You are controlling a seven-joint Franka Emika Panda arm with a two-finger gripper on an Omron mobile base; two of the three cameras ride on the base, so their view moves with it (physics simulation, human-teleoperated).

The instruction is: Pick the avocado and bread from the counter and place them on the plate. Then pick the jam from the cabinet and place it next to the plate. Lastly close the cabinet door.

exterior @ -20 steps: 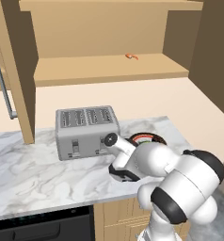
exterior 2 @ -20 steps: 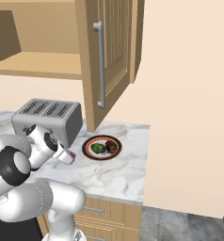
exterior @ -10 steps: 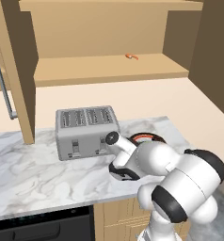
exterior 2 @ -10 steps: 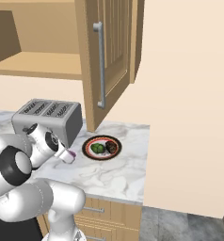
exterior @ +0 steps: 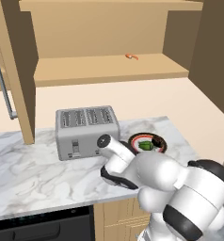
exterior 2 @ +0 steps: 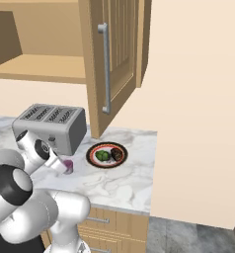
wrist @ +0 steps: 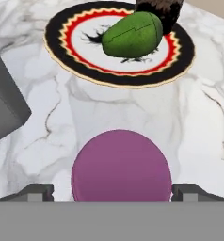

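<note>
The purple jam (wrist: 121, 164) stands on the white marble counter (wrist: 198, 127), just short of the plate (wrist: 57, 33). My gripper (wrist: 113, 190) hangs over the jar with its jaws open, one fingertip (wrist: 36, 190) on each side and apart from it. The green avocado (wrist: 132, 34) lies on the plate with the dark bread (wrist: 158, 8) behind it. From the right base view, the jam (exterior 2: 68, 167) sits left of the plate (exterior 2: 92, 153), in front of the toaster's right end. The cabinet door (exterior 2: 117, 54) stands open.
A silver toaster (exterior: 87, 132) stands on the counter left of the plate (exterior: 132, 139), close to my hand. A tiny orange item (exterior: 132, 57) lies on the cabinet shelf (exterior: 109, 68). The counter ends right of the plate.
The jaws have opened and let go of the jam, which now stands on the counter. The arm has drawn back a little.
</note>
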